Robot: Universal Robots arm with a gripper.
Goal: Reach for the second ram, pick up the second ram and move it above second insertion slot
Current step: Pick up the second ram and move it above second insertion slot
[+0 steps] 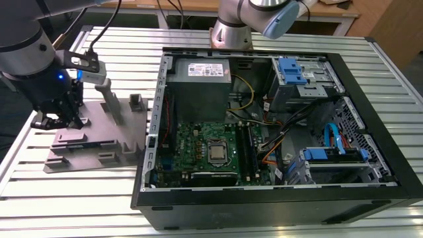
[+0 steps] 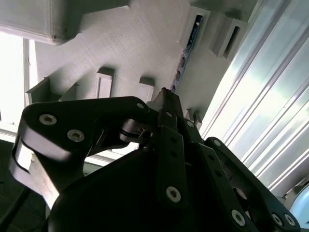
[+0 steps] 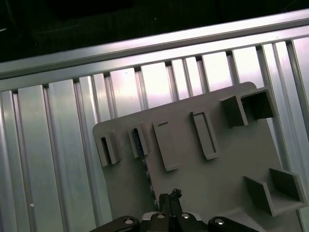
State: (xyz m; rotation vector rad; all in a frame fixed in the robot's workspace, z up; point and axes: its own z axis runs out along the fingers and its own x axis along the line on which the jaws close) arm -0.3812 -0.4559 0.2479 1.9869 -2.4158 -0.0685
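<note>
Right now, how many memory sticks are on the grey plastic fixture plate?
1: a thin dark bluish-green memory stick, on edge in a slot of the grey plastic fixture plate. Others may be hidden.

In the second wrist view, glare whitened the ribbed silver tabletop (image 2: 270, 96). The black metal hand (image 2: 166, 96) lay shadowed.

The work table (image 1: 79, 198) in front of me is topped with ribbed silver metal slats laid side by side, with narrow grooves between them. Light lies in pale, glossy bands along the slats. Beyond the far edge stands a wooden bench (image 1: 334, 10) on white metal legs (image 1: 348, 25). A brown wooden panel (image 1: 396, 25) rises at the exterior view's right. Past the table's near corner, the floor (image 1: 8, 144) is dark.
</note>
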